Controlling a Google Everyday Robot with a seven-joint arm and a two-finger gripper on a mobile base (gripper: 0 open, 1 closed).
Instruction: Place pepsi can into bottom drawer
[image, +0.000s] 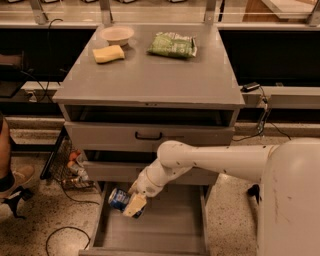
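The blue pepsi can (118, 198) lies on its side in my gripper (131, 204), silver end facing left. The gripper is shut on the can and holds it low over the left part of the open bottom drawer (170, 231), a wide grey tray pulled out at the cabinet's foot. My white arm reaches down from the right, in front of the two upper drawers. I cannot tell whether the can touches the drawer floor.
On the grey cabinet top (150, 75) lie a green chip bag (172, 44), a yellow sponge (108, 53) and a pale bowl (117, 34). A wire basket with items (67, 162) stands on the floor at left, beside cables and a person's shoe (15, 180).
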